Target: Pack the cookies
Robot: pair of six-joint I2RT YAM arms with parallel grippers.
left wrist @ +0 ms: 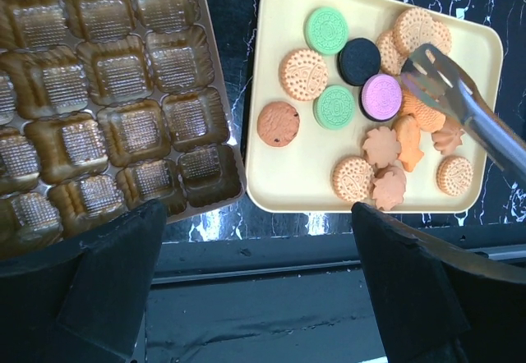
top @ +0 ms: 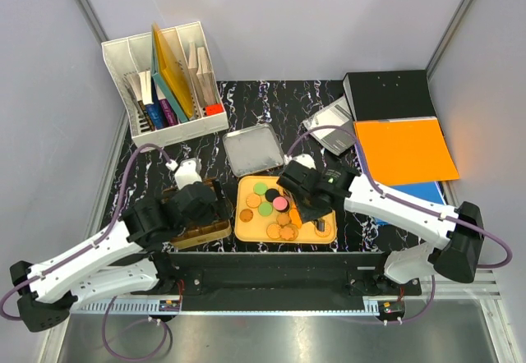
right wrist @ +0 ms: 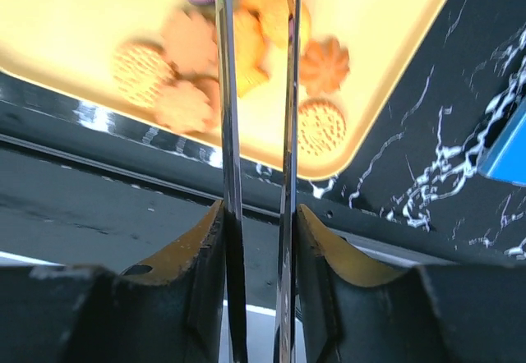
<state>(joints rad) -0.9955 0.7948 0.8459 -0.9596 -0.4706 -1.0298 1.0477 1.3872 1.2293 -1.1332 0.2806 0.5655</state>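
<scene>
Right gripper (right wrist: 256, 236) clamps tongs (right wrist: 228, 133); tips over cookies (left wrist: 380, 146).

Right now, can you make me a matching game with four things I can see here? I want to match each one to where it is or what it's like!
Things:
1. pink cookie
2. gold pocket tray
3. metal tongs
4. orange folder

Places and states:
A. every pocket in view is empty
B. clamped in the right gripper
C. on the yellow tray, next to the dark cookie
D. lying at the right side of the table

Pairs: 1-C, 2-A, 3-B, 4-D
</scene>
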